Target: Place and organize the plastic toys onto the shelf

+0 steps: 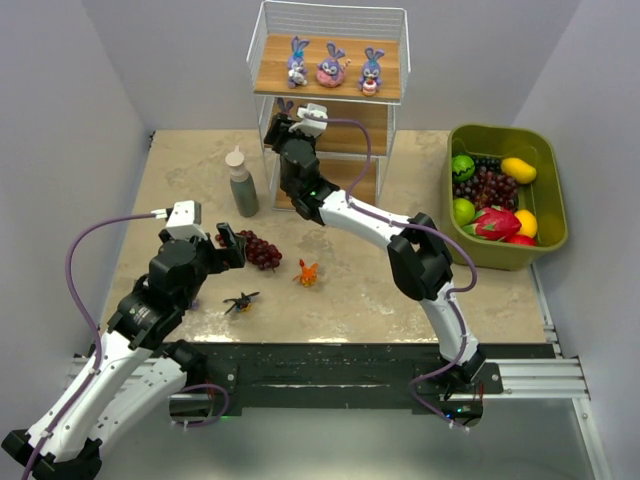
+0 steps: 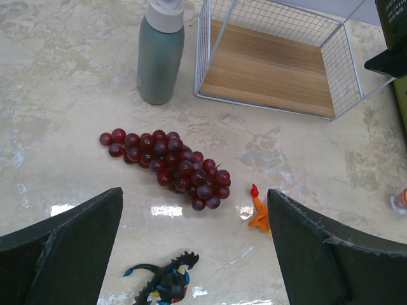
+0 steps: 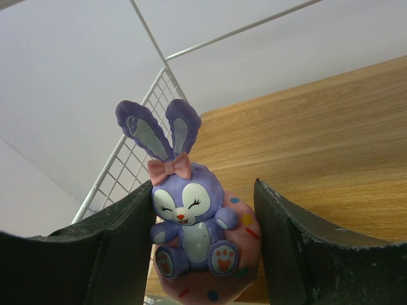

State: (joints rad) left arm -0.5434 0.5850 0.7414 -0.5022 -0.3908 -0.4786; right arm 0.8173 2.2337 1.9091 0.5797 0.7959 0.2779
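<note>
The shelf (image 1: 385, 72) stands at the back, with three purple bunnies (image 1: 331, 64) on its top board. My right gripper (image 1: 288, 120) reaches into the middle tier's left end and is shut on a purple bunny with a pink ring (image 3: 191, 222), just over the wooden board (image 3: 318, 140). My left gripper (image 1: 232, 246) is open and empty above the table. In the left wrist view the black dragon (image 2: 166, 283) lies between its fingers, and the orange creature (image 2: 257, 213) lies by the right finger (image 2: 318, 254).
A dark red grape bunch (image 1: 262, 250) lies just beyond the left gripper. A grey-green bottle (image 1: 241, 183) stands left of the shelf. An olive-green bin (image 1: 548, 235) of fruit sits at the right. The shelf's bottom board (image 2: 267, 70) is bare.
</note>
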